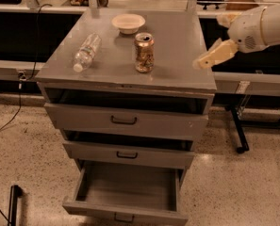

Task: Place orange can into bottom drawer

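Observation:
The orange can (144,53) stands upright near the middle of the grey cabinet top (177,36). My gripper (210,58) hangs over the right edge of the cabinet top, to the right of the can and apart from it, pointing left and down. It holds nothing that I can see. The bottom drawer (125,210) is pulled far out at the cabinet's base and its inside is bare.
A clear plastic bottle (86,52) lies on its side on the left of the cabinet top. A white bowl (128,23) sits behind the can. The two upper drawers (124,120) stand slightly out. A black stand leg (237,131) is on the floor at right.

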`<state>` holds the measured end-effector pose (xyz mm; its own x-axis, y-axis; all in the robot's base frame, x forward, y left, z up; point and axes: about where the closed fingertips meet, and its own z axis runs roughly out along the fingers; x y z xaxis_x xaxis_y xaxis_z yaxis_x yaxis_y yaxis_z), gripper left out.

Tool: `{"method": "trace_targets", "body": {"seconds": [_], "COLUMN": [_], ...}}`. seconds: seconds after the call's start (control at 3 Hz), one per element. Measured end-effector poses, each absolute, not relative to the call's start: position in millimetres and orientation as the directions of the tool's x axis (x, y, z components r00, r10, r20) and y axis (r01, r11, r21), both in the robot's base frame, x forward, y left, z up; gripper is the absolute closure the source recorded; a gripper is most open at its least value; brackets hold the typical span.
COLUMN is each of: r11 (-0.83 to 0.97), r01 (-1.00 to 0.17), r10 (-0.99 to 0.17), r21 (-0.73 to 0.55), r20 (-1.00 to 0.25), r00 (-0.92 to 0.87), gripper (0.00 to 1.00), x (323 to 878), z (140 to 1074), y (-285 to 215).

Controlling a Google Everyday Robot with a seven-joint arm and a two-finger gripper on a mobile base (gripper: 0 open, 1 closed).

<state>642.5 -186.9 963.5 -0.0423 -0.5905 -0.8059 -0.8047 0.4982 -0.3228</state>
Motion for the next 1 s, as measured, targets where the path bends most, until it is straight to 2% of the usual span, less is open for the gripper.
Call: {"method": "trace_targets", "body": {"seconds": [0.33,0.67,1.0], "r11": [0.511,0.501,0.501], "r01": [-0.838,-0.853,-0.853], "r10": [-0.368,-0.309,-0.309], "r21": [-0.191,-0.145,-0.146], "r20": [-0.930,-0.951,-0.951], "r00": [-0.013,-0.019,-0.019], "gripper": [0.00,0.00,0.00], "x": [668,672,672], "z": [948,942,942], "y": [-158,-146,-146]}}
